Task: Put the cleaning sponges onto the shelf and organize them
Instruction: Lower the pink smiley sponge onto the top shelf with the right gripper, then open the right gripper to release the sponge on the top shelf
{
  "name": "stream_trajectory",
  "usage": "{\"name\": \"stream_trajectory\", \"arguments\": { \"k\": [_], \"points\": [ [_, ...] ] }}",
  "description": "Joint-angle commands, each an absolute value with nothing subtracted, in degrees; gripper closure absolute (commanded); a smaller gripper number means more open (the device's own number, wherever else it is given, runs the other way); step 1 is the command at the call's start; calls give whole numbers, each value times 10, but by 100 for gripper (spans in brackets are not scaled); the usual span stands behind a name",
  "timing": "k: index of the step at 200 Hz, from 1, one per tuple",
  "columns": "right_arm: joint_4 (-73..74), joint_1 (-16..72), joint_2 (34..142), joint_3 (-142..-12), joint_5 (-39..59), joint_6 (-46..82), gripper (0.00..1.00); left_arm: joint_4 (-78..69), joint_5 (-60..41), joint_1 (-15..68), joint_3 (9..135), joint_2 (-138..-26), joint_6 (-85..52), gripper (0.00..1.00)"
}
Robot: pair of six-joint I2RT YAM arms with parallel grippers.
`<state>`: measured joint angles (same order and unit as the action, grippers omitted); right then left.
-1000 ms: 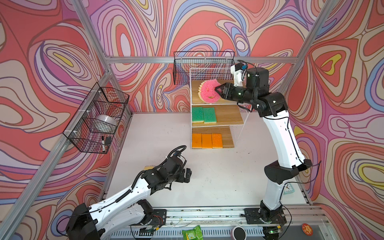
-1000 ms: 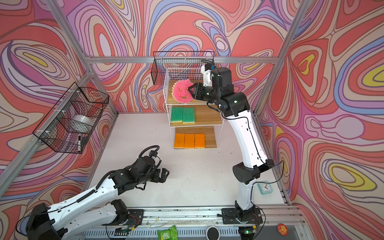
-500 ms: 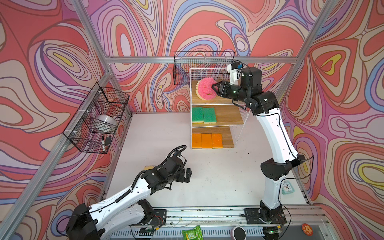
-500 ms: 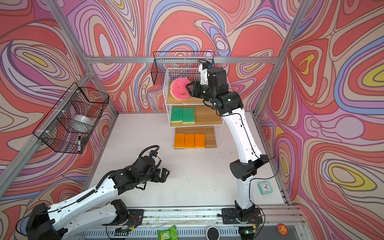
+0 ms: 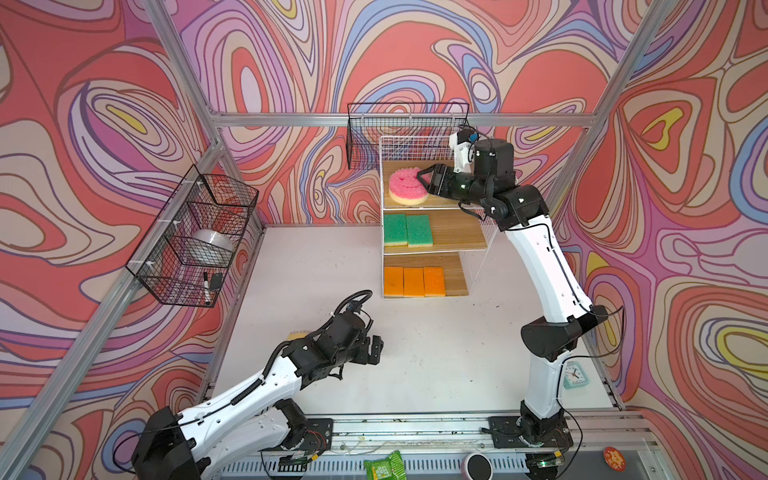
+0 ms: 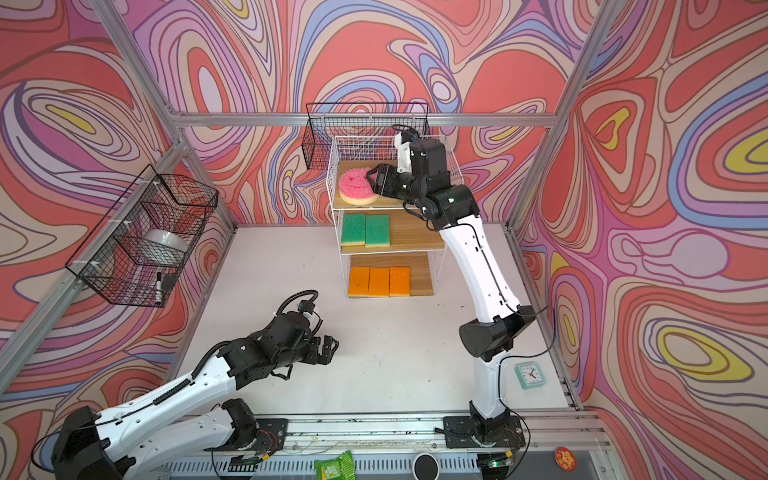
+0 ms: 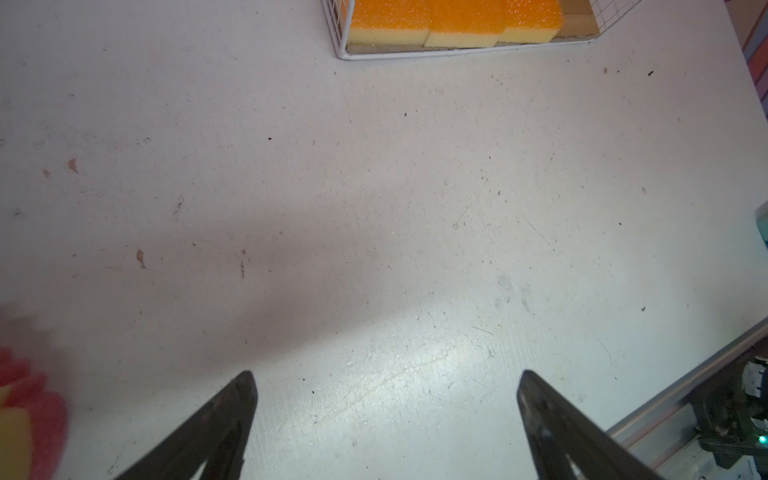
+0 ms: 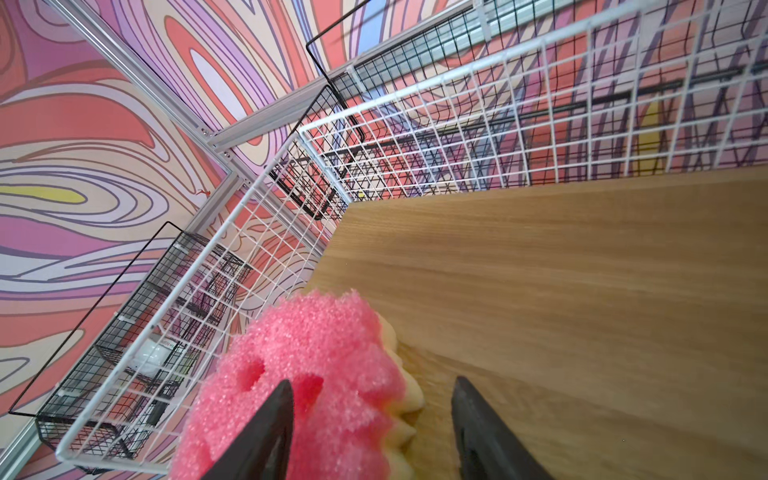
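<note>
the shelf was nearly stocked, and the step in hand looked like the release of a round pink sponge on its top board. two tiers sat below the right pincer: two green sponges lay side by side on the middle one and three orange sponges stood in a row on the bottom one.

the round pink sponge lay flat on the top board, pink face up, directly ahead of the right pincer and partly under it. that pincer stood spread and gripped nothing. in the right wrist view one finger hung over the pink face, while the other stood clear of the sponge's scalloped yellow edge, over bare wood.

the next move seemingly called for a straight draw-back, away from the wire back and lifted enough that the finger over the foam would not drag it off the board.

the left pincer hovered low over the bare table, spread wide and empty. a second round sponge, pink and yellow and blurred, showed just beside it at the edge of the left wrist view. it appeared to be the last one to fetch, likely to go on the top board next to the first.
</note>
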<state>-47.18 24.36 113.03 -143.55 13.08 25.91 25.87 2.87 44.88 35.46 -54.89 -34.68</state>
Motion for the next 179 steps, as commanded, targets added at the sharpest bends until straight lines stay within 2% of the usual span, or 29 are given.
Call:
{"name": "stream_trajectory", "arguments": {
  "k": [1, 117, 179],
  "points": [
    [-482, 245, 1129, -1425, 132, 254, 36, 262, 34, 445, 353, -551, -343, 1],
    [-445, 245, 1132, -1419, 140, 276, 37, 282, 43, 441, 363, -531, -344, 0],
    [-364, 245, 1045, -1338, 84, 265, 38, 343, 65, 435, 413, -500, -346, 0]
  ]
}}
